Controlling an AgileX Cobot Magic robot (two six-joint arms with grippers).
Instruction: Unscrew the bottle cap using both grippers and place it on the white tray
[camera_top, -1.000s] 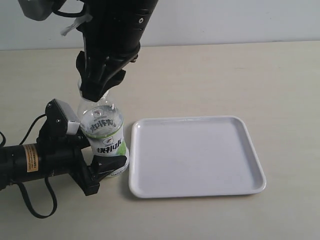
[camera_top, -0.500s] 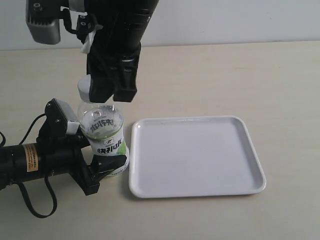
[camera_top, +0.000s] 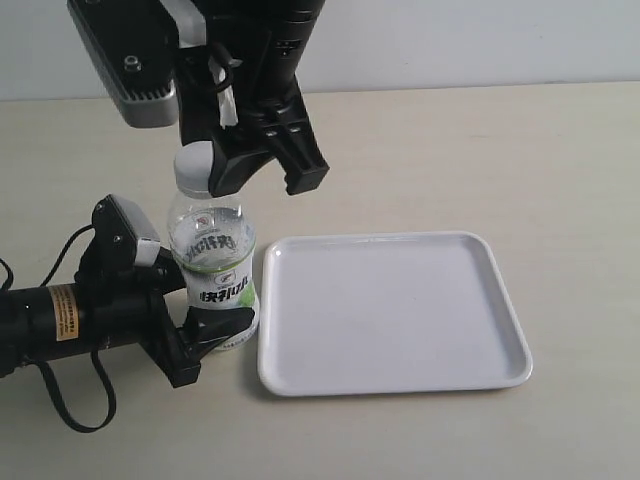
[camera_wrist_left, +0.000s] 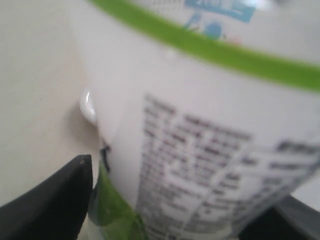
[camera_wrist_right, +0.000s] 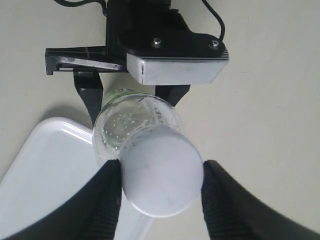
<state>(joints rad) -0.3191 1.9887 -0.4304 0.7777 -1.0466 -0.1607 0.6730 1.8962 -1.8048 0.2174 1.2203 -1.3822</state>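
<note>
The clear bottle (camera_top: 212, 262) with its white-and-green label stands upright just left of the white tray (camera_top: 400, 312). My left gripper (camera_top: 200, 305) is shut on the bottle's lower body; one black finger (camera_wrist_left: 50, 202) presses the label (camera_wrist_left: 200, 130), which fills the left wrist view. The white bottle cap (camera_top: 193, 168) sits on the bottle's neck. My right gripper (camera_top: 222, 178) comes down from above and is shut on it. In the right wrist view the cap (camera_wrist_right: 162, 182) sits between both ribbed fingers (camera_wrist_right: 102, 200), and the tray's corner (camera_wrist_right: 45, 165) lies beside it.
The beige table (camera_top: 560, 150) spreads to the right and behind the tray, up to a pale wall. The left arm's black cable (camera_top: 70, 420) loops on the table near the front left. The right arm's grey camera housing (camera_top: 125, 55) hangs above the bottle.
My right gripper has turned around the bottle's neck while closed on the cap, and its grey housing has swung into view. The cap now shows beside the fingers. The left arm has stayed put.
</note>
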